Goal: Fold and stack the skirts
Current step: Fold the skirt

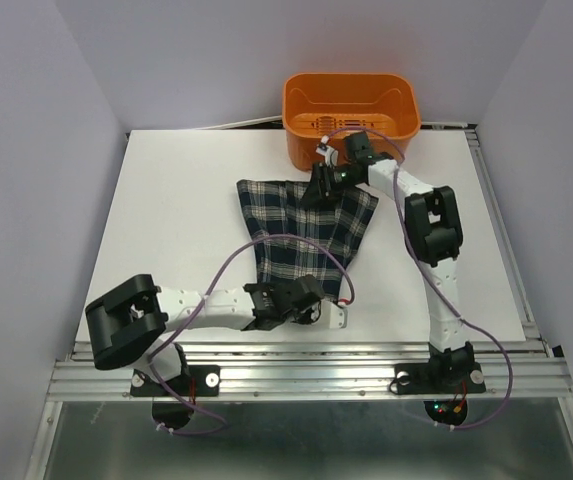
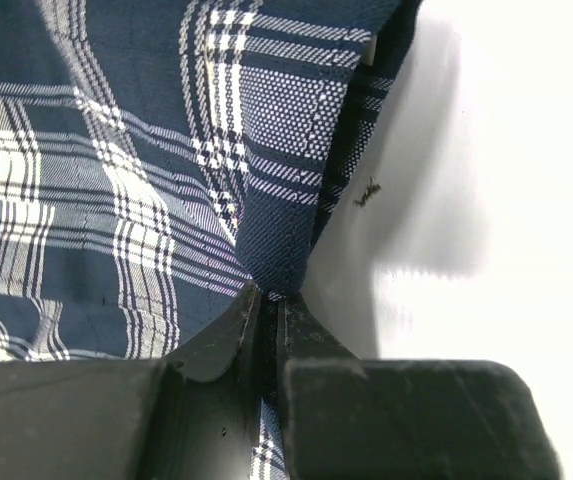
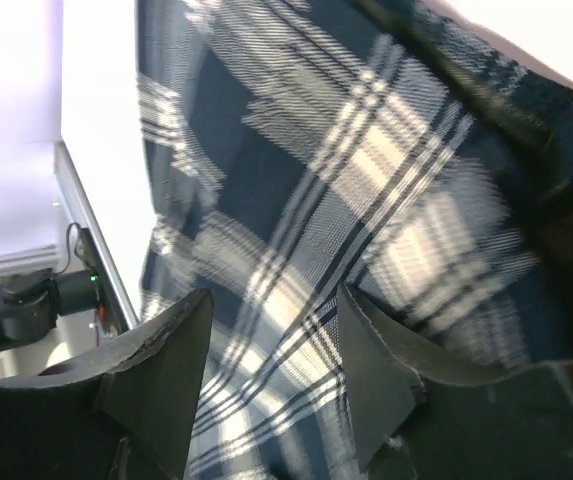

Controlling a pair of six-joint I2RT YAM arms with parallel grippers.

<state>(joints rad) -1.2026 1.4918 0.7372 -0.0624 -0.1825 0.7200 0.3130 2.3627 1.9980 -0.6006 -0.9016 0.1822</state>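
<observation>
One skirt [image 1: 296,210], L jaws pinching near edge.

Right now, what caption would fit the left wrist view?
Left fingers pinch the edge of a navy plaid skirt on the white table.

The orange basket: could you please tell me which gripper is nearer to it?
Right. The right gripper sits over the skirt's far edge, just before the basket; the left gripper is at the skirt's near end.

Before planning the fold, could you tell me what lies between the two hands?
The skirt, seen in the top view: it spans from the left hand, shut on its near end, to the right hand at its far edge.
</observation>
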